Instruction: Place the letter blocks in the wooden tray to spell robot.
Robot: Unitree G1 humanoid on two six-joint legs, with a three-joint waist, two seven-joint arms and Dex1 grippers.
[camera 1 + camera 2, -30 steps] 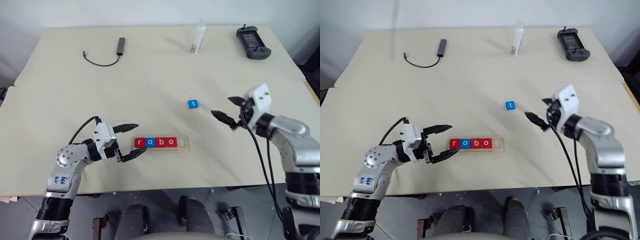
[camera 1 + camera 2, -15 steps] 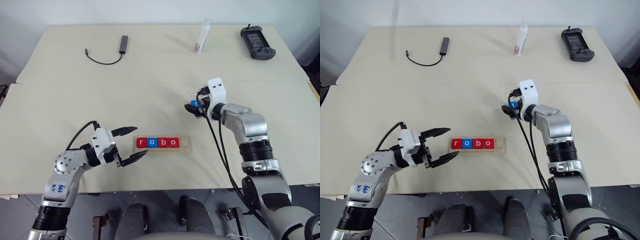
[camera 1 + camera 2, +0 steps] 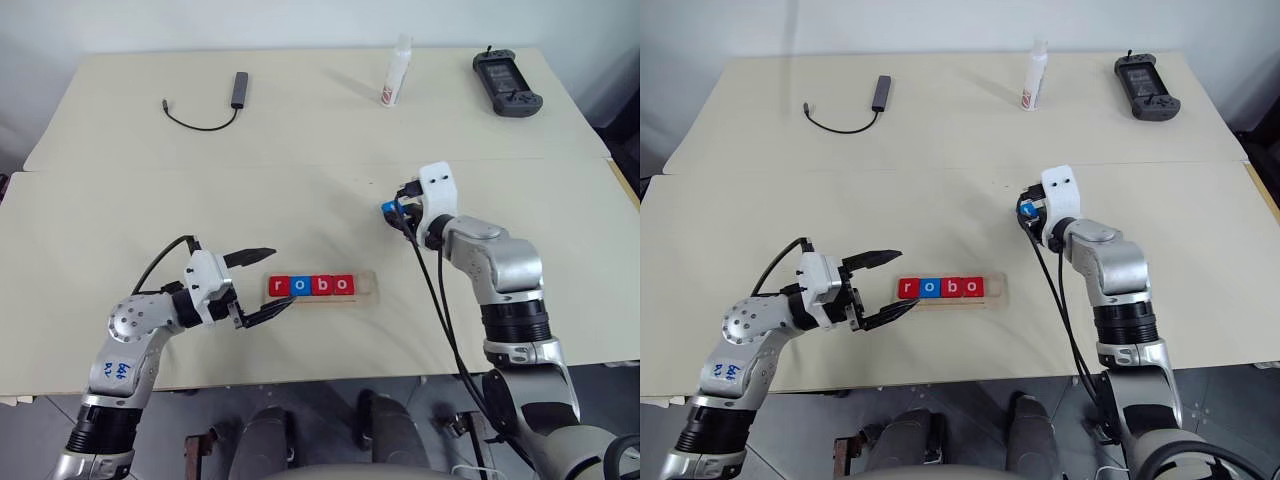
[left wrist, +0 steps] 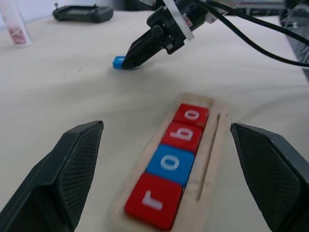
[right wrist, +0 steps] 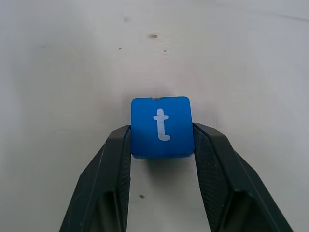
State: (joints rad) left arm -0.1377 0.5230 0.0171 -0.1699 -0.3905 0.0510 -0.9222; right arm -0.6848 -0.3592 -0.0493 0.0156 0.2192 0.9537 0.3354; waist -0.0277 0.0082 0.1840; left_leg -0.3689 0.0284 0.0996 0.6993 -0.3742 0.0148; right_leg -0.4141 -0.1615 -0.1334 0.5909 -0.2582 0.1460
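– Head view, nearest first: left tool [image 3: 262, 283] spread wide, empty, beside wooden tray [image 3: 367, 287] holding red r [image 3: 280, 286], blue o [image 3: 301, 286], red b [image 3: 322, 286], red o [image 3: 343, 285].

– Remaining?

– Blue t [image 5: 162, 126], farther out on bench [image 3: 120, 210], pinched between right tool [image 5: 161, 145] fingers; last slot vacant.

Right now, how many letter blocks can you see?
5: four in the wooden tray spelling r, o, b, o; the blue t block between the right gripper fingers.
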